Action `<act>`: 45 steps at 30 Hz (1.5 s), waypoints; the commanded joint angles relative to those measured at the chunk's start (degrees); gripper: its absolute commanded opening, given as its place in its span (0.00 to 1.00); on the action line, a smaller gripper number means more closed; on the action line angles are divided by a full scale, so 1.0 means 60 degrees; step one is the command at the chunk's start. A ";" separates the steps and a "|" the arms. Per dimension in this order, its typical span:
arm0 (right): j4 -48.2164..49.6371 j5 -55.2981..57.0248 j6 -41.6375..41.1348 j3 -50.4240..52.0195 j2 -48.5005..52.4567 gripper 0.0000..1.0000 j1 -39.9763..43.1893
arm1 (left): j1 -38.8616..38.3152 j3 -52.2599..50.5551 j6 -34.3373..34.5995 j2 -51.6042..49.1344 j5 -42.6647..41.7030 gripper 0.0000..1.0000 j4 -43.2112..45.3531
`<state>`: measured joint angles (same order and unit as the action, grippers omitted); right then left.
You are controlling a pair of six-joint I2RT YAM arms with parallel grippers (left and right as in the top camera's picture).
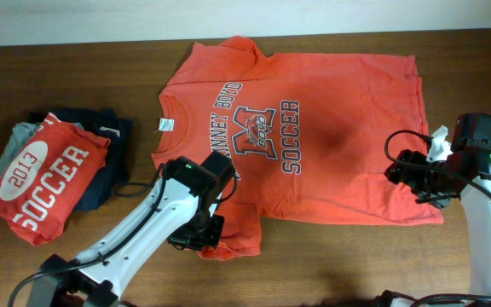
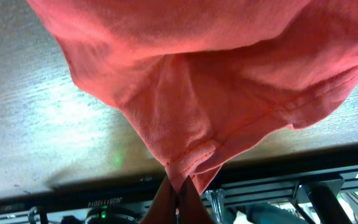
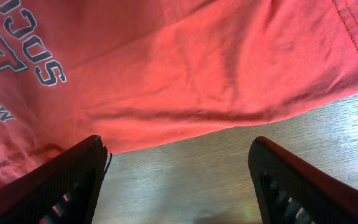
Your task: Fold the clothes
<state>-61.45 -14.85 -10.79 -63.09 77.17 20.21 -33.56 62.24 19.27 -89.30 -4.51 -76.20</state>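
The orange-red T-shirt [image 1: 331, 162] lies spread flat, print side up, with its neck and white tag [image 1: 166, 125] to the left. My left gripper [image 1: 210, 243] is at the near sleeve and is shut on a pinch of the sleeve's hem; the left wrist view shows the T-shirt [image 2: 197, 81] bunched between the closed fingers [image 2: 179, 190]. My right gripper [image 1: 412, 179] is open at the shirt's bottom hem on the right. In the right wrist view the open fingers [image 3: 179, 180] straddle bare table just short of the T-shirt's edge [image 3: 166, 68].
A folded red shirt printed "2013 SOCCER" [image 1: 45, 179] lies at the far left on folded dark navy [image 1: 105, 136] and grey [image 1: 7, 149] garments. The brown wooden table [image 1: 339, 256] runs along the front.
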 commanded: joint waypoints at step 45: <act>-0.0058 0.1712 -0.1770 -0.0011 0.2146 0.93 0.3224 | -0.0408 0.0117 -0.4277 0.0109 -0.0346 0.47 0.3413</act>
<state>-62.39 -7.46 -18.52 -63.09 88.05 38.44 -35.73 62.26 -2.44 -89.30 -4.27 -56.01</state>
